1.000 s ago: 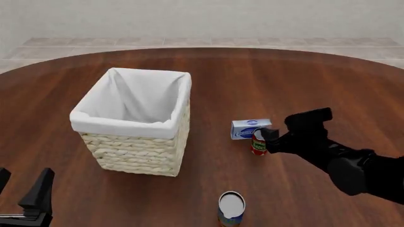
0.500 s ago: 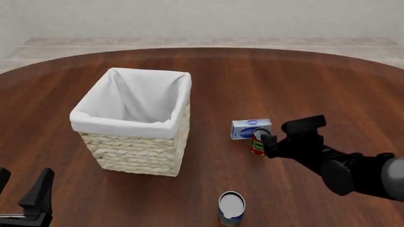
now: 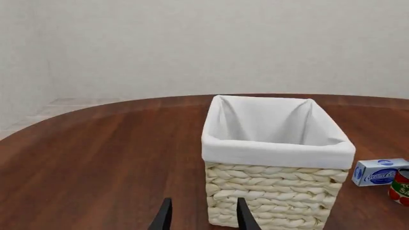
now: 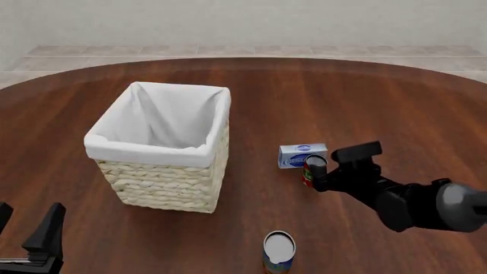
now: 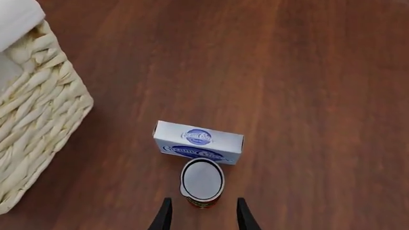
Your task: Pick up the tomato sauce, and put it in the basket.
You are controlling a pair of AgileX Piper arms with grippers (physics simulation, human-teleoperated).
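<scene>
The reach is in hand: the right claw (image 5: 199, 218), parted and empty, straddles the tomato sauce (image 5: 202, 183), upright on the surface at the basket's (image 4: 163, 188) three o'clock, and must next close, I judge

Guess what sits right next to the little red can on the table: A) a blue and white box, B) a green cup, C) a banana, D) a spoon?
A: the blue and white box lies right beside the little red can, just ahead of the right claw.
</scene>
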